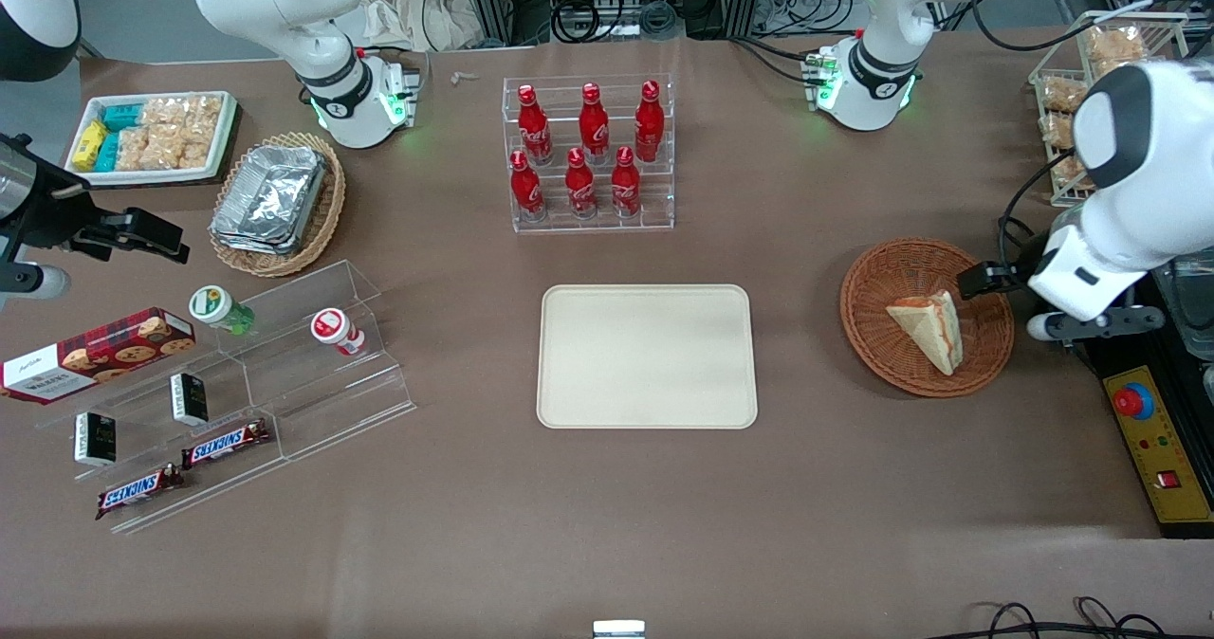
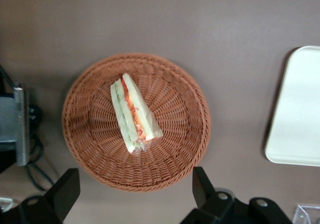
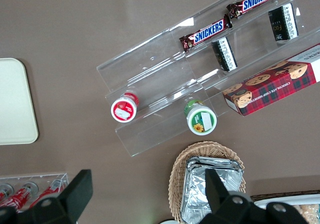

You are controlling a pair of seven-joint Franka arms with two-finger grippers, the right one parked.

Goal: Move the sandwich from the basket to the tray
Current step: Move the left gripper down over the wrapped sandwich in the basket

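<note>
The sandwich (image 1: 928, 328) (image 2: 133, 115), a clear-wrapped white-bread wedge with orange-red and green filling, lies in the round reddish-brown wicker basket (image 1: 877, 336) (image 2: 175, 154). My gripper (image 2: 134, 188) (image 1: 1039, 305) hangs well above the basket's rim at the working arm's end of the table, clear of the sandwich. It is open wide, its fingers (image 2: 67, 189) spread much less far than the basket is across, with nothing between them. The beige tray (image 1: 648, 356) (image 2: 297, 109) lies flat beside the basket, toward the parked arm's end, and holds nothing.
A clear rack of red bottles (image 1: 588, 151) stands farther from the front camera than the tray. A control box with a red button (image 1: 1152, 430) sits at the table edge near the basket. A wire rack of snacks (image 1: 1091, 80) stands near the working arm's base.
</note>
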